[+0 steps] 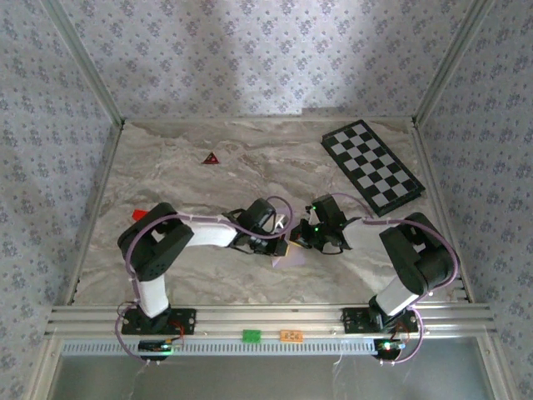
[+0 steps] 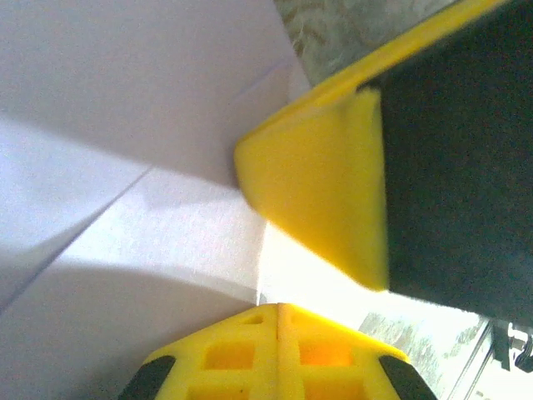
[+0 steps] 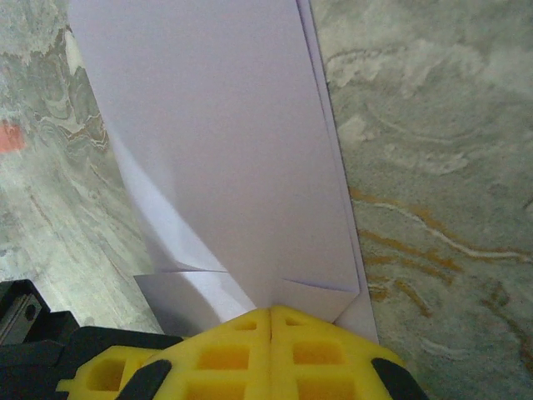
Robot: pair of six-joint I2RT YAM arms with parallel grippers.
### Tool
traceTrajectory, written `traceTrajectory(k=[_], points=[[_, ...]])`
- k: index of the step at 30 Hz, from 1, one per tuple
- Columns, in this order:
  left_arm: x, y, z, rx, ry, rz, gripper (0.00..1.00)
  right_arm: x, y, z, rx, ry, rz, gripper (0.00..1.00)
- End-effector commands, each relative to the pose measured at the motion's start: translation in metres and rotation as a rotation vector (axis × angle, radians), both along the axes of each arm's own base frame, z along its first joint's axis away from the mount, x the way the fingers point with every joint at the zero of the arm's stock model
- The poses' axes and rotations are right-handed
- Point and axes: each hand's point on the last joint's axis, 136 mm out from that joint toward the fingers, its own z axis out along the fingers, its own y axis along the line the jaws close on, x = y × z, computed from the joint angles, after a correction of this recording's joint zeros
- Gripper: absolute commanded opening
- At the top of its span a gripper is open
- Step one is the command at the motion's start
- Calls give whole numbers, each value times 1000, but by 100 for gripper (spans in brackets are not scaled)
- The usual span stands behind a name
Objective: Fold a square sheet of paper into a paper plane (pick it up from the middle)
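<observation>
On the near rail, between the two arm bases, sit a green tag (image 1: 251,335) and an orange tag (image 1: 291,336). Just beyond, mid-table, both arms meet over the folded lilac sheet of paper (image 3: 233,150), which lies close to the table's near edge. The right gripper (image 3: 271,313) is clamped on the sheet's near end, fingers pressed together. The left gripper (image 2: 279,308) is also closed, its tips against the paper; whether it pinches the paper I cannot tell. Bare marble table (image 1: 250,175) stretches beyond and to the left. Farther back lie a small dark red triangle (image 1: 211,158) and, at the far right edge, the checkered board (image 1: 372,167).
</observation>
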Motion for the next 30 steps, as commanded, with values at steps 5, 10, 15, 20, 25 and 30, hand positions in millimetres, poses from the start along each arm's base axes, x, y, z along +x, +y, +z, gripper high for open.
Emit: traceTrajectory(k=[5,10,15,20,25,30], points=[[-33,24,-4,38,45,-64,1,-19,-28,-34,-140,102,-26,0],[-45,38,-8,55,50,-64,1,-17,-26,-32,-134,99,-26,0],[-52,48,-10,65,53,-54,1,-16,-26,-32,-135,98,-25,0],[-57,51,-7,53,49,-65,1,-16,-23,-32,-133,99,-19,0],[-51,42,18,-15,5,-61,1,-7,-4,-16,-53,47,20,0],[-21,41,61,-89,-114,36,0,13,17,38,49,-96,51,8]])
